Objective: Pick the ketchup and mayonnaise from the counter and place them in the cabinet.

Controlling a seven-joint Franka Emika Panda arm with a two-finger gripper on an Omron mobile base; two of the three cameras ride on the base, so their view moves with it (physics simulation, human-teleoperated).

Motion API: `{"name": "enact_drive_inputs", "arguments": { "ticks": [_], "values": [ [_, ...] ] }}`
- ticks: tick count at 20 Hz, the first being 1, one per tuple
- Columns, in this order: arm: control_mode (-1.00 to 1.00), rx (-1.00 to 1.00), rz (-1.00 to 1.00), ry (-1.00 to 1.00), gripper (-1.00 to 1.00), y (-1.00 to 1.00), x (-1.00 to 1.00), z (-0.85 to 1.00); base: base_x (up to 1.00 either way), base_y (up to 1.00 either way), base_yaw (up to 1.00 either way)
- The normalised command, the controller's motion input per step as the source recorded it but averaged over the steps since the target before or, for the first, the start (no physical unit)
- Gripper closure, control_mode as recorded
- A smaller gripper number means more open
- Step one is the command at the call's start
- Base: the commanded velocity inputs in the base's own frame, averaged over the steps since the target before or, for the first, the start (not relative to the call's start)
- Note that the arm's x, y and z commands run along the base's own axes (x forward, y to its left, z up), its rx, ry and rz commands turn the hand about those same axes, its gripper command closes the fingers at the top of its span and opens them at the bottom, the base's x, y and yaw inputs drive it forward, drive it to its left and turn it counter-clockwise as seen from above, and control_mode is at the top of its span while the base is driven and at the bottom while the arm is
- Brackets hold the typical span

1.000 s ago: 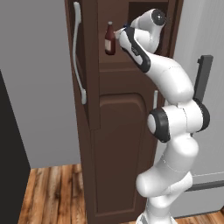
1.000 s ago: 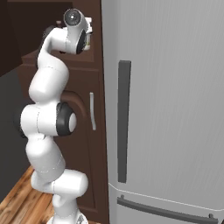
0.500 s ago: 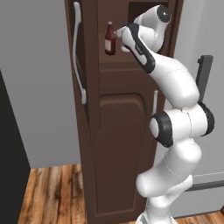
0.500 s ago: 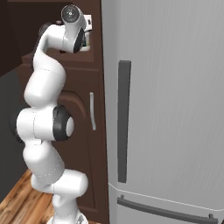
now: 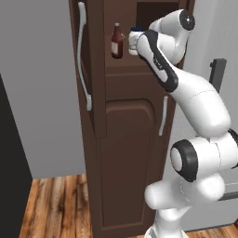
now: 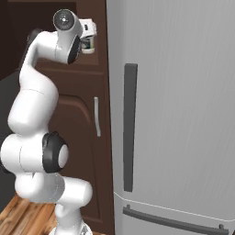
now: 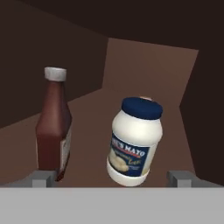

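Dark brown cabinet fronts the robot; its open niche holds the ketchup upright with the mayonnaise beside it. From the hand, the jar's blue lid and label show. Gripper stands wide open, holding nothing, just before the jar.
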Motion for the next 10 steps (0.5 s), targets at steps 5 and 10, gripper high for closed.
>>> {"name": "enact_drive_inputs", "arguments": {
  "ticks": [5, 10],
  "values": [
    [-1.00, 0.00, 0.00, 0.00, -1.00, 0.00, -0.97, -0.21, 0.00, 0.00, 0.00],
    [-1.00, 0.00, 0.00, 0.00, -1.00, 0.00, -1.00, -0.29, 0.00, 0.00, 0.00]
  ]
}}
